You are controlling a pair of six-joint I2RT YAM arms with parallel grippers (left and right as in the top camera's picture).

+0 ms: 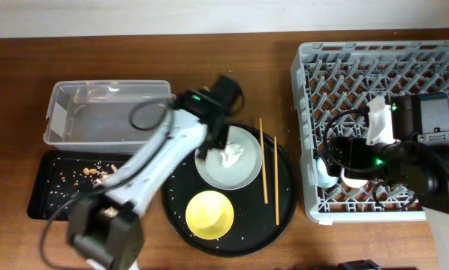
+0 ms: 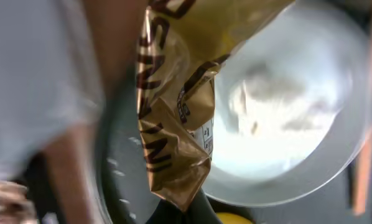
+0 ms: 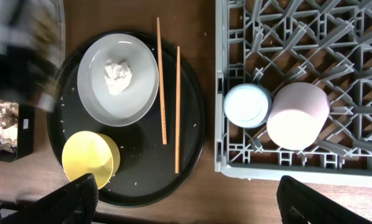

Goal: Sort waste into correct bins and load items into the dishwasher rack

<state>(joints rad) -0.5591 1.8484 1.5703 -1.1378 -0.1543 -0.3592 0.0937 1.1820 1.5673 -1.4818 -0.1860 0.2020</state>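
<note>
- gold foil wrapper [image 2: 173,124] fills the left wrist view, hanging right at the lens. It is crumpled, with its long axis running down from the top of frame.
- left gripper [image 1: 212,146]: fingertips show closed at the bottom edge of its own view. The wrapper hangs clear of the surface below, so I read it as pinched, not loose.
- Directly below it is the left rim of the grey-green plate [image 1: 236,174], mid-bench, with the crumpled napkin [image 1: 230,156] lying on the plate.
- The plate sits on the round black tray [image 1: 284,202]. The yellow bowl [image 1: 209,212] is beside it toward the front edge, with nothing visible inside.
- chopsticks [image 1: 263,161]: both lie on the tray's right side, roughly parallel, long axes running front to back.
- Key relation: both bins lie left of the held wrapper, and the left arm is much the nearer one.
- black rectangular tray [image 1: 44,187] is at the front-left and holds the food scraps [image 1: 97,174].
- clear tub [image 1: 104,112] is at the back-left, long axis along the back edge. I can't make out anything in it. My guess is the wrapper goes here, a short swing left and back.
- dishwasher rack [image 1: 314,75] is at the right edge, with the blue cup [image 3: 248,104] and pink cup [image 3: 298,115] touching in its front-left part.
- right gripper [image 3: 187,183] is over the rack, fingers spread wide, holding nothing.
</note>
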